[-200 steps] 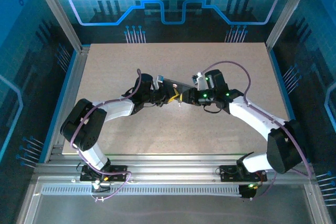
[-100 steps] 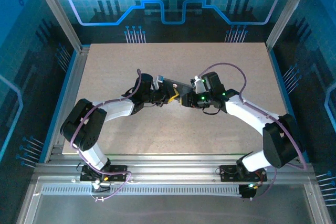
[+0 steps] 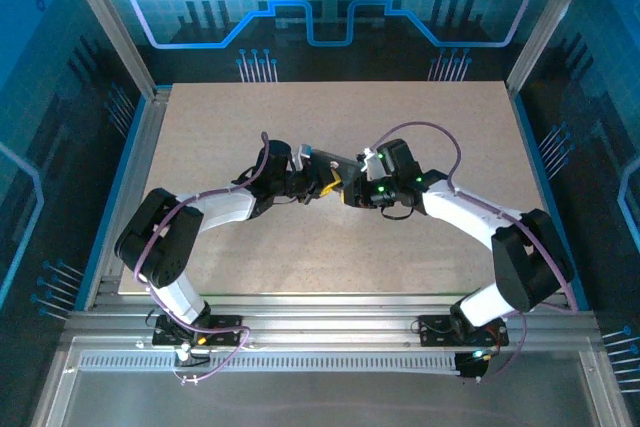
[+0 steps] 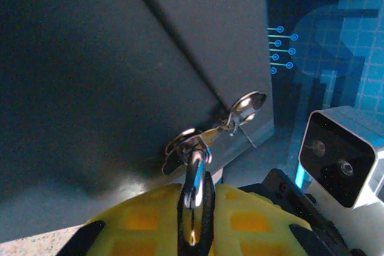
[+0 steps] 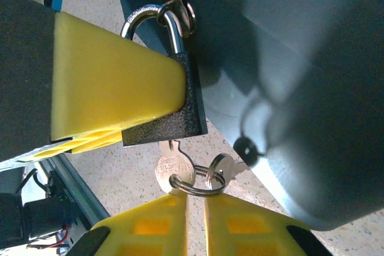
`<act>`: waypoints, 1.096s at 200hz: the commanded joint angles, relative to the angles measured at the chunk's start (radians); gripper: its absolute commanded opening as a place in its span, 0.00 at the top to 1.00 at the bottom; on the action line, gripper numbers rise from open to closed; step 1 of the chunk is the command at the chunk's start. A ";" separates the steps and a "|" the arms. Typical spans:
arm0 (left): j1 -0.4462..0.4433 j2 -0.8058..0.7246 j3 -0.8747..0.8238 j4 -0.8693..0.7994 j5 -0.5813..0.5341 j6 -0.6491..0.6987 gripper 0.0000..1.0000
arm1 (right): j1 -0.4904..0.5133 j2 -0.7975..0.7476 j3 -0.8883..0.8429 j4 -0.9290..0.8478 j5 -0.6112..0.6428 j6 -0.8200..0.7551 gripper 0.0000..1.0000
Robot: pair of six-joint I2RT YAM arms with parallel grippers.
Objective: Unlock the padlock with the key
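Note the padlock (image 5: 177, 125), clamped in the left tool (image 4: 195, 211), straight ahead of the right tool (image 5: 195, 208). The right tool is closing just short of the key's bow (blade seated in the lock), long axis in line.

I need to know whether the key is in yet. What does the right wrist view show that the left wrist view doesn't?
Right wrist view: the key pushed into the bottom of the padlock, a ring with a spare key, and the right tool nearly closed just under them.
Left wrist view: the left tool clamped on the padlock, and a white camera beyond.
Both: the dark box, its latch and the padlock's silver loop through it.
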 commanded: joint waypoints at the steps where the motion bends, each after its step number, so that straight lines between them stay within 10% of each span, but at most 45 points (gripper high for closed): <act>1: -0.006 -0.004 0.000 0.010 0.050 0.010 1.00 | 0.010 0.025 0.055 0.032 0.004 0.000 0.89; 171: -0.016 0.030 -0.013 -0.050 0.040 0.027 1.00 | -0.040 -0.036 -0.048 0.467 -0.152 0.295 0.93; 219: 0.035 0.022 -0.014 -0.066 0.061 -0.002 1.00 | 0.000 -0.196 -0.036 -0.005 0.101 -0.079 0.81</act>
